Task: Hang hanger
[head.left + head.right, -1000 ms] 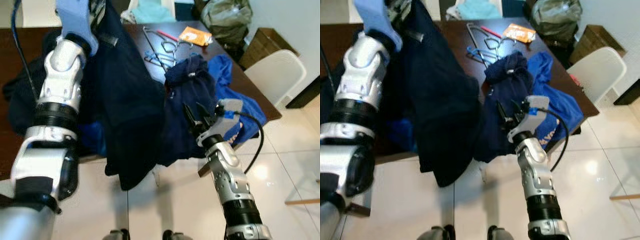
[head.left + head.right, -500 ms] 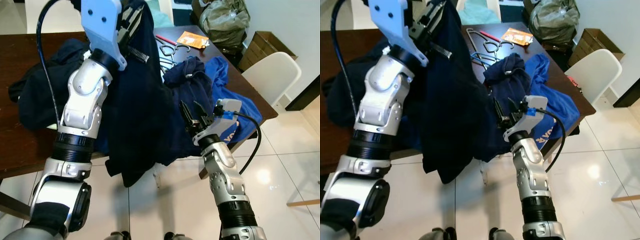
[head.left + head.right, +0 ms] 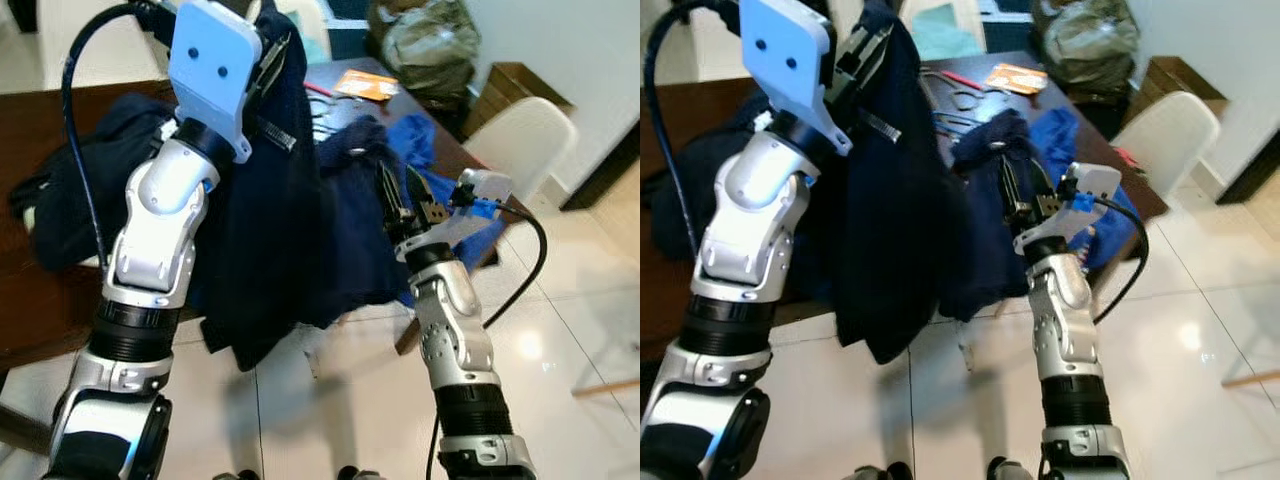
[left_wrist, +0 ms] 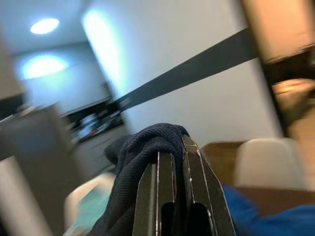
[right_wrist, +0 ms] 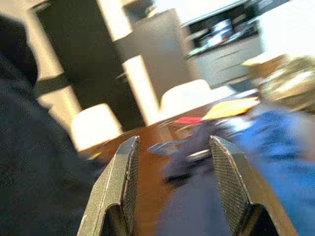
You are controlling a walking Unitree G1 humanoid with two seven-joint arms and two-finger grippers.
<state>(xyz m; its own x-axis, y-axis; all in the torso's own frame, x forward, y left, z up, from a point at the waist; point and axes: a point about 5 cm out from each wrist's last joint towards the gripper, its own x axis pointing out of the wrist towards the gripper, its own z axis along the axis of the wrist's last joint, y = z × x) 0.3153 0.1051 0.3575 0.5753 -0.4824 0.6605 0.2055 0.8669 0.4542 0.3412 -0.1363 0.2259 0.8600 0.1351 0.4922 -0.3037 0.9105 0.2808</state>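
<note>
Upper left, the left gripper (image 4: 172, 162) pinches a dark garment (image 3: 270, 250) in its jaws. The right gripper (image 3: 405, 195) is spread, mid-frame. A thin grip may slip, dropping the cloth onto the floor (image 3: 330, 400).

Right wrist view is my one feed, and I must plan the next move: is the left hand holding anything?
Observer: Yes. The left hand is raised and shut on the dark navy garment, which hangs from it beside the table.
Operator: Where is my right hand?
Observer: The right hand is open, close beside that hanging garment.
Operator: Any hangers?
Observer: Metal hangers lie on the table beyond the clothes.
</note>
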